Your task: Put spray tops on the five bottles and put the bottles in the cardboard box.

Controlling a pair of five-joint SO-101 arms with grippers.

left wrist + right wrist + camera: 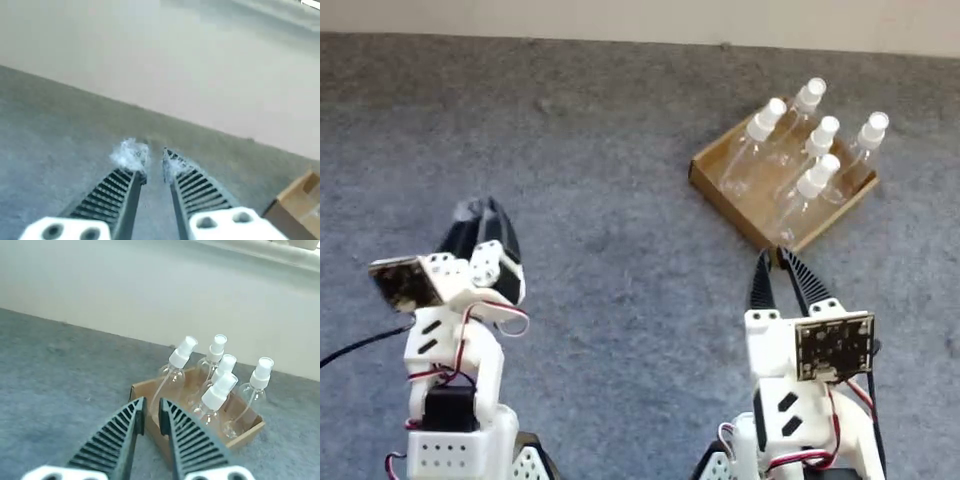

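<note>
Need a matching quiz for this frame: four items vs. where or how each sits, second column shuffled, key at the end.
1. bottles
2. cardboard box
3. left gripper
4. right gripper

A. tips by the box's near corner, holding nothing
B. on the grey carpet, holding all five bottles
C. over bare carpet, well away from the box
D. clear, with white spray tops on

Pairs: 1-D, 2-B, 3-C, 4-A

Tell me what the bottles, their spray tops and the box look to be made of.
Bottles: clear and glossy, likely plastic, possibly glass; the dip tubes and the box show through them.
Spray tops: opaque white and smooth, probably moulded plastic.
Cardboard box: matte brown cardboard, with low walls.
</note>
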